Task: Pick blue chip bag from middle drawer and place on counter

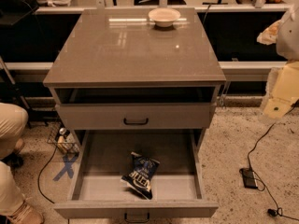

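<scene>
The blue chip bag (140,174) lies crumpled on the floor of the open middle drawer (103,157), near its front centre and tilted. The drawer is pulled far out, its black handle at the bottom edge. The counter (135,50) tops the cabinet, glossy and grey-brown. My gripper (279,101) shows as pale cream parts at the right edge, level with the upper drawer, well to the right of the cabinet and far from the bag.
A cream bowl (164,16) stands at the back of the counter. The upper drawer front (135,115) is closed above the open one. A person's legs (9,139) are at the left. A black device and cables (250,177) lie on the floor at right.
</scene>
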